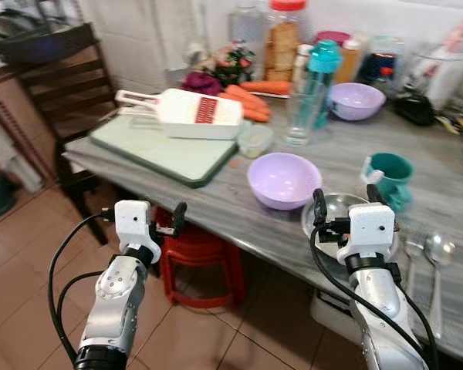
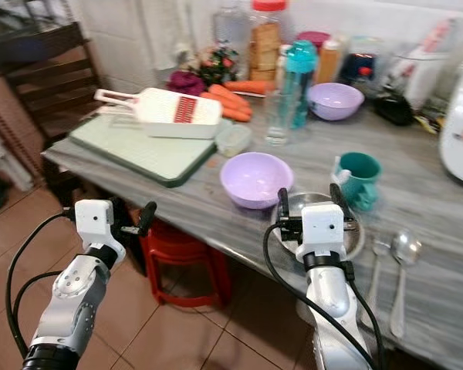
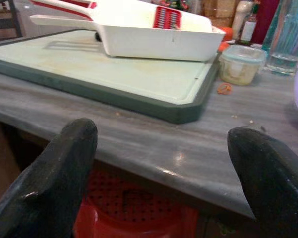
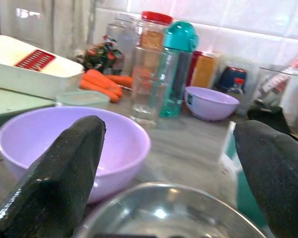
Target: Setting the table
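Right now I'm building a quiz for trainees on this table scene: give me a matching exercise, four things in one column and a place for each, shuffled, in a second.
Things:
1. white slicer
2. teal mug
3. steel bowl
4. two spoons

Places:
A. just beyond the right gripper, beside the near purple bowl
B. lying flat near the table edge, right of the right gripper
C. on the green cutting board
D. behind the steel bowl, to its right

Pairs: 1-C, 2-D, 3-A, 4-B

Lilac bowls (image 1: 284, 179) (image 1: 356, 100) – two; spoons (image 1: 439, 250) (image 1: 413, 248) – two.
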Motion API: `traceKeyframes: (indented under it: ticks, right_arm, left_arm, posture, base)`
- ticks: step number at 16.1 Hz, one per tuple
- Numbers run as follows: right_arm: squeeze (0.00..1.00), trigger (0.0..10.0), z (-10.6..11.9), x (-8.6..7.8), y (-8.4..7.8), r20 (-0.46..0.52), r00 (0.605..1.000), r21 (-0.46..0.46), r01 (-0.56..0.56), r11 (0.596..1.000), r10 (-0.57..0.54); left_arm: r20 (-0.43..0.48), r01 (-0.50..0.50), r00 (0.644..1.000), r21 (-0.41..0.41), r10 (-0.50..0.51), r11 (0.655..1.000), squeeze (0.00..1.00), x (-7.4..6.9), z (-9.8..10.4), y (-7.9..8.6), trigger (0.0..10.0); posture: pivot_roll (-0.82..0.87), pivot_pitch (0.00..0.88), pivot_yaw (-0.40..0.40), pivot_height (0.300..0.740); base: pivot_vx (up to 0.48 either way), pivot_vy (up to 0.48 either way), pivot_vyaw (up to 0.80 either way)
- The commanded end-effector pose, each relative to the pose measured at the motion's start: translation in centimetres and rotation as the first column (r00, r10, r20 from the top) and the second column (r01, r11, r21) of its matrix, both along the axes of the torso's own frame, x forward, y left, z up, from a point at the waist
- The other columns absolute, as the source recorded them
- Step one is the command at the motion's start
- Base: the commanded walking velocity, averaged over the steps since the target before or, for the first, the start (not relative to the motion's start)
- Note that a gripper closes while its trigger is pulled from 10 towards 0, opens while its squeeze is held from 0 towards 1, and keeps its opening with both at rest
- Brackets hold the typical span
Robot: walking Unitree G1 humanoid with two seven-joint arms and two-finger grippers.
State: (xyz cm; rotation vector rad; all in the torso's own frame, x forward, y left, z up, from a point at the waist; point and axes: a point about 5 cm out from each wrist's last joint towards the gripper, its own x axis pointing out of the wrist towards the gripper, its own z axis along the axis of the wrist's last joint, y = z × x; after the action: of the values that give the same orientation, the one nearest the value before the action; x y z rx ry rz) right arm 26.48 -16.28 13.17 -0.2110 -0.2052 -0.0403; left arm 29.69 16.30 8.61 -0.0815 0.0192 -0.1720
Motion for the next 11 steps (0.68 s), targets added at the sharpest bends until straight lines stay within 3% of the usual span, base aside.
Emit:
traceKeyframes:
  ticks: [1, 6, 11]
  right_arm:
    - [0.0, 10.0, 0.7, 0.1, 0.3, 0.022, 1.0, 0.0, -0.011, 1.0, 0.011]
    - [0.0, 10.0, 0.7, 0.2, 0.6, 0.025, 0.999, -0.001, -0.023, 1.0, 0.023]
    - [0.0, 10.0, 0.8, 0.2, 0.9, 0.027, 0.999, -0.004, -0.038, 0.999, 0.038]
  left_arm:
    - [0.0, -0.015, 1.0, 0.037, 0.015, 0.999, 0.0, 0.2, 0.1, 0.7, 10.0]
    - [0.002, -0.079, 0.997, 0.059, 0.079, 0.995, 0.0, 0.7, 0.5, 1.8, 10.0]
    - [-0.003, -0.092, 0.996, 0.05, 0.092, 0.995, 0.0, 0.6, 0.3, 1.8, 10.0]
  posture:
    - [0.0, 0.0, 0.045, 0.74]
    - [0.0, 0.0, 0.045, 0.74]
    - [0.0, 0.0, 0.042, 0.74]
  base:
    - [0.0, 0.0, 0.8]
    - [0.0, 0.0, 0.8]
    - [0.0, 0.0, 0.8]
